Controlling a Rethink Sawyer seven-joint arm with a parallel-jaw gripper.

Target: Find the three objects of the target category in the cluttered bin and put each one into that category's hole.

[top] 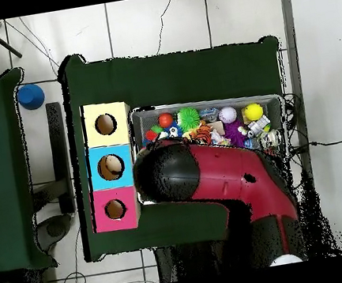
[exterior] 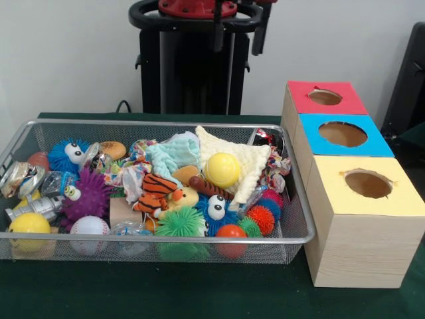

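Wire bin (exterior: 302, 219) sits on the green surface (exterior: 199, 292), packed with toys. Front row of the front view, left to right: yellow ball (exterior: 28, 224), white baseball (exterior: 89, 227), green spiky ball (exterior: 179, 222), orange ball (exterior: 230, 232), red spiky ball (exterior: 261, 218). Behind those: purple spiky ball with eyes (exterior: 89, 195), blue fuzzy toy with eyes (exterior: 214, 209), striped tiger toy (exterior: 158, 191). Another yellow ball (exterior: 222, 169) lies mid-bin against a cream cloth (exterior: 244, 159), with a light teal cloth (exterior: 171, 154) just beside it. Blue fuzzy ball with eyes (exterior: 66, 154) at back left; crinkly wrappers (exterior: 23, 178) along the left wall. Which category is the target can't be told from the views.

Three wooden boxes stand in a row, touching, just beside the bin's right wall: yellow-top box (exterior: 365, 199) nearest, blue-top box (exterior: 342, 135) in the middle, red-top box (exterior: 323, 98) farthest. Each has a round hole on top.

Gripper (exterior: 239, 30) hangs at the top edge, well above the bin's back, holding nothing; fingers apart. In the overhead view the red and black arm (top: 212, 181) covers about half of the bin.
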